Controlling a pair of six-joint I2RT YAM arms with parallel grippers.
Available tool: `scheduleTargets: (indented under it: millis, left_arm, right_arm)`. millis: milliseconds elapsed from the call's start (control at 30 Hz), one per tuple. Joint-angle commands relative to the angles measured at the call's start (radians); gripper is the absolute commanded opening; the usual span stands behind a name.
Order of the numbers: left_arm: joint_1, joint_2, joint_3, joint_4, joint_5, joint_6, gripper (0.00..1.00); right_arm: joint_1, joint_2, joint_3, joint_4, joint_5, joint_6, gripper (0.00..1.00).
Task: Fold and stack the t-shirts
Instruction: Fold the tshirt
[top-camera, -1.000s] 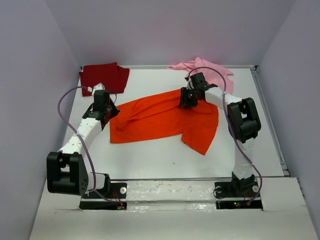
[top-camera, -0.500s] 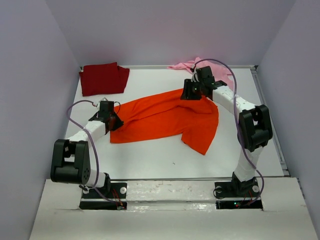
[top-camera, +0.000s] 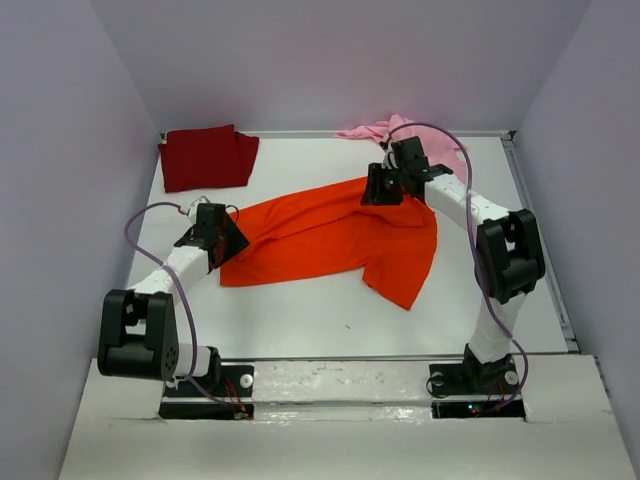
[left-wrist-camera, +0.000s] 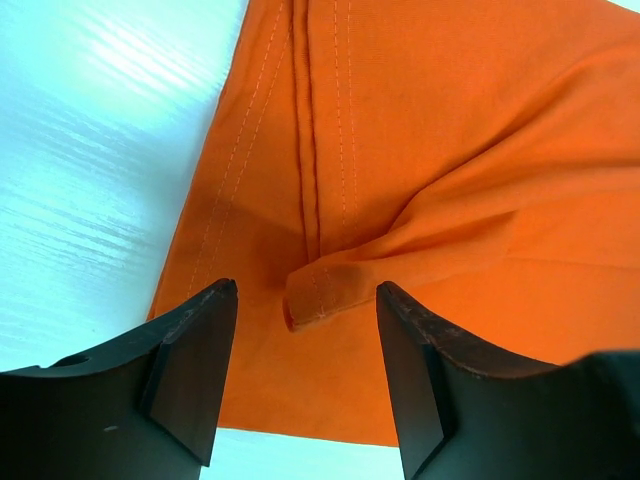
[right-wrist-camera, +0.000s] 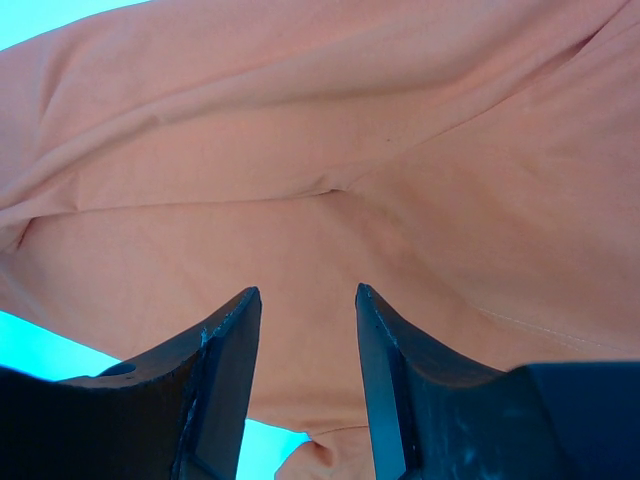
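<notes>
White left arm (top-camera: 180, 265) and right arm (top-camera: 452, 195), bulky black joints, looping lavender cables (top-camera: 150, 208); black bases (top-camera: 195, 407) at six o'clock; left gripper (left-wrist-camera: 305, 290) dark, wedge-fingered.

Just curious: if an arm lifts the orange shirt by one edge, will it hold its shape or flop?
Probably flop: the orange shirt lies in soft wrinkles, and a bit of its edge has curled over itself. It looks thin, so likely light. Pushed, it would probably bunch up rather than slide whole across the table.
</notes>
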Motion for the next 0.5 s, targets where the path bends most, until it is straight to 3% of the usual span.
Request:
scheduleTargets:
  millis: [0,367,467]
  left_arm:
    - [-0.004,0.005,-0.013,0.026,-0.012,0.0,0.66]
    - [-0.008,0.002,-0.045,0.059,0.026,-0.009,0.59]
    - [-0.008,0.008,-0.065,0.09,0.049,-0.02,0.52]
  right_arm:
    - [-0.007,-0.05,-0.015,0.028,-0.011,-0.004,0.49]
    - [-0.007,-0.038,-0.016,0.031,-0.011,-0.003,0.49]
    - [-0.007,-0.033,-0.018,0.033,-0.014,-0.004,0.49]
